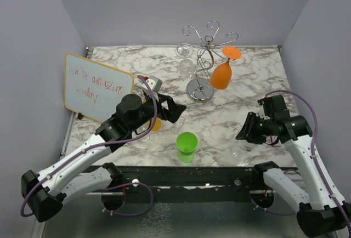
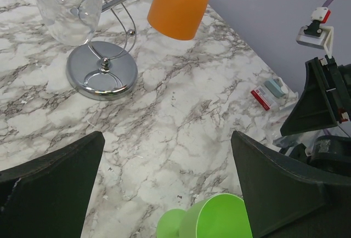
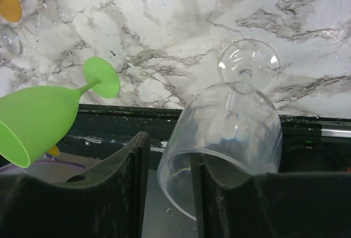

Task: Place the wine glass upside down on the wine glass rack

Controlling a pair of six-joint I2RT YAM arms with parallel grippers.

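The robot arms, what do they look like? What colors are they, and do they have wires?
The left arm and right arm both have white shells with black joints and black bases. A purple cable loops along each one. The left gripper and right gripper have chunky black wedge-shaped fingers.

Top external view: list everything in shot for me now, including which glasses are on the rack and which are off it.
wine glass rack: one, chrome, back centre
orange glass: one, orange, upside down on rack
hung clear glass: one, clear, on rack
loose clear glasses: two, clear, one front right, below right gripper, one under left arm
green glass: one, green, upright, front centre
yellow-orange glass: one, half hidden under left arm
whiteboard: one, white, red writing, left
table: one, marbled
left gripper: open, empty
right gripper: partly open, closing
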